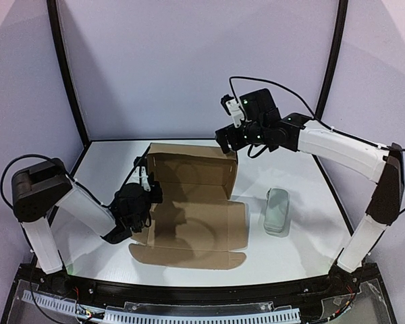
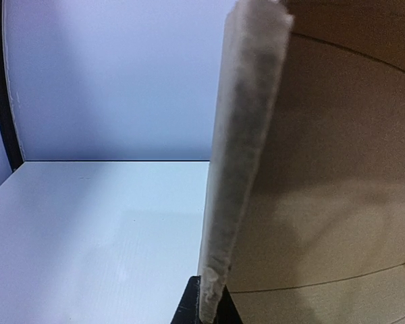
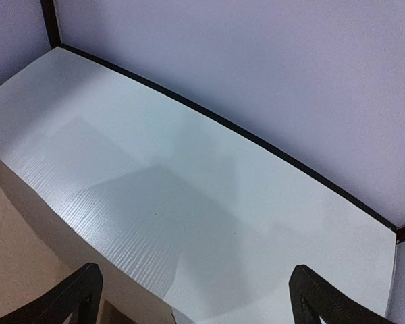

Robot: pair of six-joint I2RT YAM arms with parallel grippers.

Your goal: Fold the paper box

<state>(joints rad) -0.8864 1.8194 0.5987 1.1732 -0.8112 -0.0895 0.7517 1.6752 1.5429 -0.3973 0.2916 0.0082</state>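
The paper box (image 1: 196, 209) is a brown cardboard sheet in the middle of the table, its back wall and left side flap raised, its front flaps flat. My left gripper (image 1: 143, 185) is shut on the edge of the left side flap, which shows edge-on and upright in the left wrist view (image 2: 239, 169), pinched between the black fingertips (image 2: 187, 307). My right gripper (image 1: 228, 138) is open and empty, held above the box's back right corner. In the right wrist view its fingertips (image 3: 74, 297) stand wide apart over the white table, with the box's edge (image 3: 13, 263) at lower left.
A small pale grey-green oblong object (image 1: 277, 210) lies on the table right of the box. The white table (image 1: 108, 162) ends at a black frame (image 1: 67, 67) and pale walls at the back and sides.
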